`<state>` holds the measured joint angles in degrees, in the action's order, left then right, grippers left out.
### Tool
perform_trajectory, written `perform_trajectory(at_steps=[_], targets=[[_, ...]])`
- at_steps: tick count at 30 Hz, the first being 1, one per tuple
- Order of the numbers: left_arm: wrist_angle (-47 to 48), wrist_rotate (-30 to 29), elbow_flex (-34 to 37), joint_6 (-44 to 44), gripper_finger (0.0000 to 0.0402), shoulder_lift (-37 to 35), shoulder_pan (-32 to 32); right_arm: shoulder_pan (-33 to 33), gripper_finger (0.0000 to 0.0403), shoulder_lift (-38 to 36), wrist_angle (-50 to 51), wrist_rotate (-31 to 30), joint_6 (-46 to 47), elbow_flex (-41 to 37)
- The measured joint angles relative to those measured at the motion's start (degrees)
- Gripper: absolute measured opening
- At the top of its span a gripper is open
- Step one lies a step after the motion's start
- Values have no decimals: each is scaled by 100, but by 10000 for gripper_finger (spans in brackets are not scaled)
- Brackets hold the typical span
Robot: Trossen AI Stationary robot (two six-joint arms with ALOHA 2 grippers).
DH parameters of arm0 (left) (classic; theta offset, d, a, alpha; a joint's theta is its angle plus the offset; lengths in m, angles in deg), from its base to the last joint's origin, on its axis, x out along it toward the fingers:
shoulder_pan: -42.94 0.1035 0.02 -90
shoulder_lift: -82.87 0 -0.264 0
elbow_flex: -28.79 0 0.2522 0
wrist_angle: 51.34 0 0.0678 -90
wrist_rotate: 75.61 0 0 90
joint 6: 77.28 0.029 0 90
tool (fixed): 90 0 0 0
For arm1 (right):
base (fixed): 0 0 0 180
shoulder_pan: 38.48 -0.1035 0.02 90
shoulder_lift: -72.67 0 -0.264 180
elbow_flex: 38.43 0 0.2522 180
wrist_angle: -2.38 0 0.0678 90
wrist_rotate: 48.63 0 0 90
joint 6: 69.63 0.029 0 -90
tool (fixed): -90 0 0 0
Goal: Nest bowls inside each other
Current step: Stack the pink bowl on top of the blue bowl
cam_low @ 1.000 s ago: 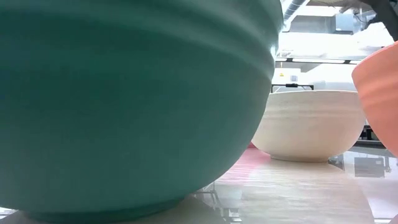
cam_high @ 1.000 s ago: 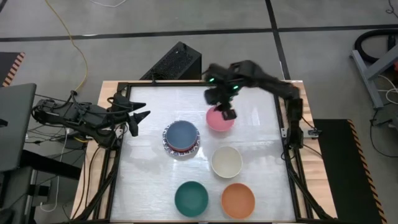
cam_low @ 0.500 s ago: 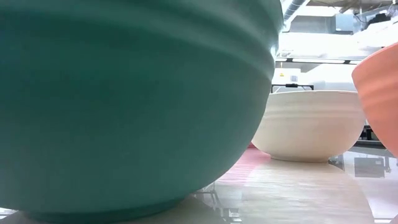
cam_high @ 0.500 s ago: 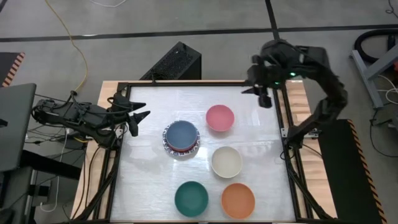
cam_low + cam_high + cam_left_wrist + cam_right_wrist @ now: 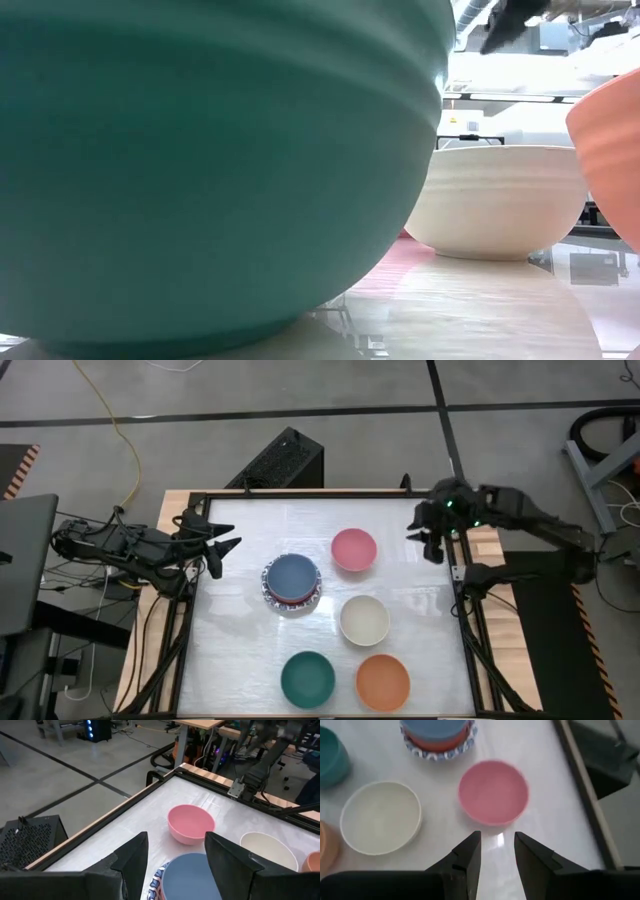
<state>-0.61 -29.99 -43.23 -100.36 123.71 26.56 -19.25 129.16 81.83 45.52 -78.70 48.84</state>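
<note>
Table (image 5: 250, 660): white top in a black frame, seen whole from above. Both arms sit at its edges, neither one touching a bowl.

Left arm lies along the table's left edge. Left gripper (image 5: 222, 552) hangs just over that edge, aimed at the stack, fingers spread with nothing between them. Its wrist view shows the two dark fingers (image 5: 134, 860) apart, framing the stack's top.

Right arm reaches in from the right side. Right gripper (image 5: 432, 542) is up by the far right frame rail, to the right of the pink bowl and clear of it. Fingers (image 5: 470, 855) stand parted with bare table in the gap, empty.

Bowls:
- Stack (image 5: 292, 585), centre-left: blue bowl (image 5: 292, 575) on top, a red one (image 5: 440, 744) nested under it, blue-patterned rim (image 5: 437, 755) at the bottom. How many patterned bowls sit below probably can't be counted from these views.
- Pink bowl (image 5: 353, 549), alone, right of the stack toward the far edge, upright.
- Cream bowl (image 5: 364, 619), alone, nearer than the pink one.
- Green bowl (image 5: 307, 678) and orange bowl (image 5: 383, 681), side by side at the near edge, apart. Green fills most of the low view.
</note>
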Motion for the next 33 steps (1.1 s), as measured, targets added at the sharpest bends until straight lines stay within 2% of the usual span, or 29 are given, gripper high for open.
perform_trajectory(at_steps=[4, 9, 15, 21, 33], targets=[[0, 0, 0, -10, 185, 2, 0, -237, 138, 6, -616, 9, 162, -989], [0, 0, 0, -8, 185, 2, 2, -673, 148, 494, -1310, 32, -26, -1627], [4, 0, 0, -8, 185, 2, 2, -1132, 194, 1376, -1730, 36, -763, -1689], [33, 0, 0, -8, 185, 2, 2, -1233, 237, 2117, -2212, -86, -1196, -1685], [142, 0, 0, -10, 185, 4, 2, -1230, 242, 2799, -2786, -427, -2007, -1679]])
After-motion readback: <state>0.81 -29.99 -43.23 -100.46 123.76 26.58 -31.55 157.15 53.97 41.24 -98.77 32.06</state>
